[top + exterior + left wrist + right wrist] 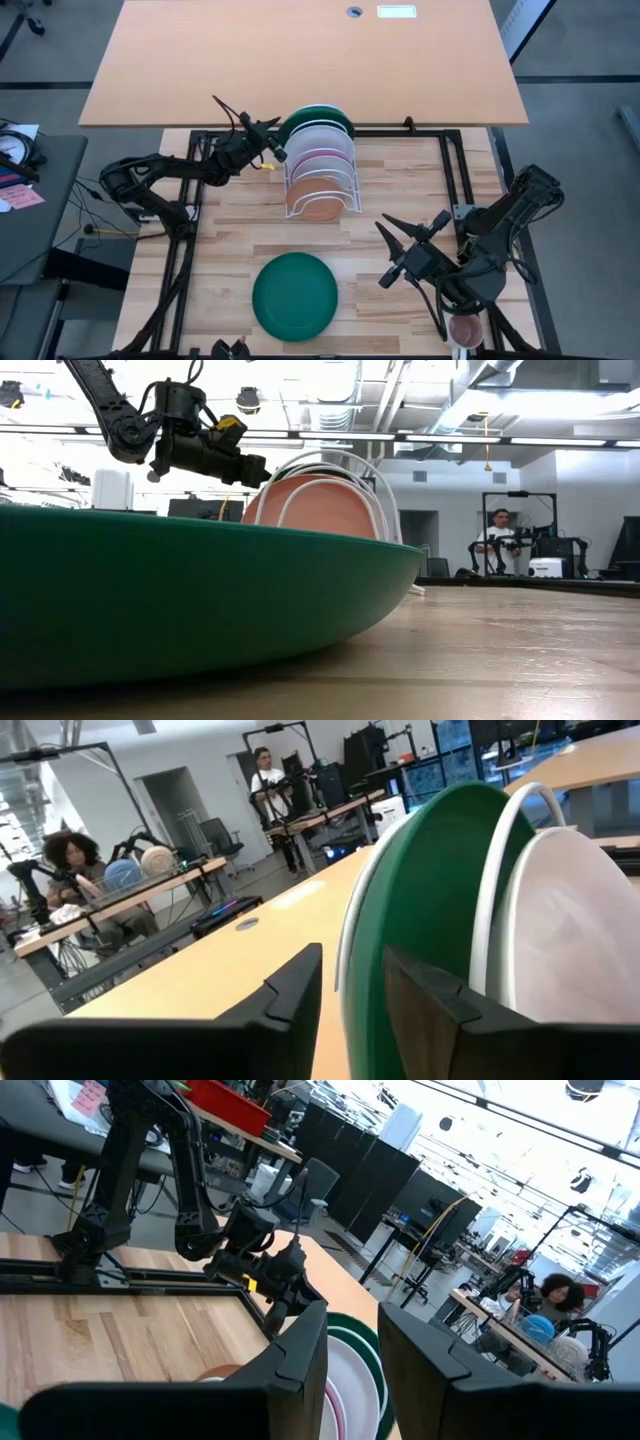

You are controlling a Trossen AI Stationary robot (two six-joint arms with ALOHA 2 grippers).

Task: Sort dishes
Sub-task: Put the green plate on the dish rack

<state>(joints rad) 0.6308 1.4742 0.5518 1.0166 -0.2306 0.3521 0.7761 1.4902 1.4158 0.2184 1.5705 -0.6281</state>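
A white wire rack (290, 195) stands at the table's far middle. Upright in its slots are a terracotta plate (320, 205), a pink plate (320, 160), a white plate (322, 138) and, farthest back, a dark green plate (318, 114). My left gripper (276, 151) reaches level from the left to that green plate's rim and is open, one finger on either side of the rim (352, 970). A second dark green plate (295, 295) lies flat on the table near the front. My right gripper (405, 232) hovers open and empty at the right, raised above the table. My left gripper has the racked green plate's rim (350, 990) between its fingers, coming level from the table's left. A gap shows between one finger (300, 990) and the rim. Whether the other finger (430, 1005) touches the plate's face I cannot tell. The plate stands upright in the rack.
A small pink mug (465, 330) sits at the front right, by the right arm's base. A tan desk (300, 60) lies beyond the table's far edge. Bare wood shows left and right of the flat green plate. One person sits and another stands at benches in the room behind.
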